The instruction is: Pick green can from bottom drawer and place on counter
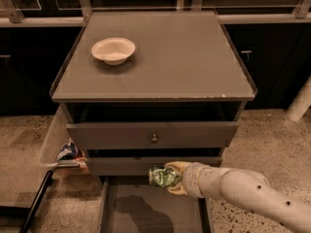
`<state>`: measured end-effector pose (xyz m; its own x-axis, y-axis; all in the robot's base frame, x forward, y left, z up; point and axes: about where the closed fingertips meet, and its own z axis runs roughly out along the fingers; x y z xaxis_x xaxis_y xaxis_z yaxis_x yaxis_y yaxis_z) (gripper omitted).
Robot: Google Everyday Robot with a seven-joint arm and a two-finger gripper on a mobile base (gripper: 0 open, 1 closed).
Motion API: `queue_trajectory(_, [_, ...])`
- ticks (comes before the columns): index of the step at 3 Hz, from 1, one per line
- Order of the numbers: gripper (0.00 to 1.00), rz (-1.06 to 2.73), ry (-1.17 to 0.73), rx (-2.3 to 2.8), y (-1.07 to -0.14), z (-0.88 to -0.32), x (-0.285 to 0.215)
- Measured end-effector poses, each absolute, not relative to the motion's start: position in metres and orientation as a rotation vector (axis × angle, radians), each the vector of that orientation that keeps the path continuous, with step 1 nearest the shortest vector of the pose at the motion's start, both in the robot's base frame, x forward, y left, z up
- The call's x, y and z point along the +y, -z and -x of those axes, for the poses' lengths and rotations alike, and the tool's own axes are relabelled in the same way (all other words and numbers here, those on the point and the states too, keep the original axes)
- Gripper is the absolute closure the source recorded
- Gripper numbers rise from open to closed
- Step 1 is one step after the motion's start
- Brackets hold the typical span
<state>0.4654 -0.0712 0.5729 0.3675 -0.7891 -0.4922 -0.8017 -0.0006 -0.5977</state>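
The green can (161, 176) is a small shiny green can with whitish markings. My gripper (171, 177) is shut on it and holds it in the air in front of the middle drawer, above the bottom drawer (146, 212). The bottom drawer is pulled out, and its grey floor carries the shadow of my arm. My pale arm reaches in from the lower right. The counter (194, 62) is the flat grey cabinet top above, with a small chip on its front edge.
A cream bowl (113, 50) stands on the counter's left rear part. A blue-and-white snack bag (68, 152) lies left of the cabinet beside a clear side panel. The top knobbed drawer (153, 135) stands slightly open. A dark bar (36, 200) lies at lower left. A white post (301, 101) stands at right.
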Motion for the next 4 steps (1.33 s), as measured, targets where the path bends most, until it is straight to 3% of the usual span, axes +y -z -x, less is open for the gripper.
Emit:
queue_trajectory(1, [1.0, 1.749, -0.04, 1.354, -0.591, -0.463, -0.069])
queue_trajectory(4, [1.0, 1.677, 0.127, 1.122, -0.799, -0.505, -0.093])
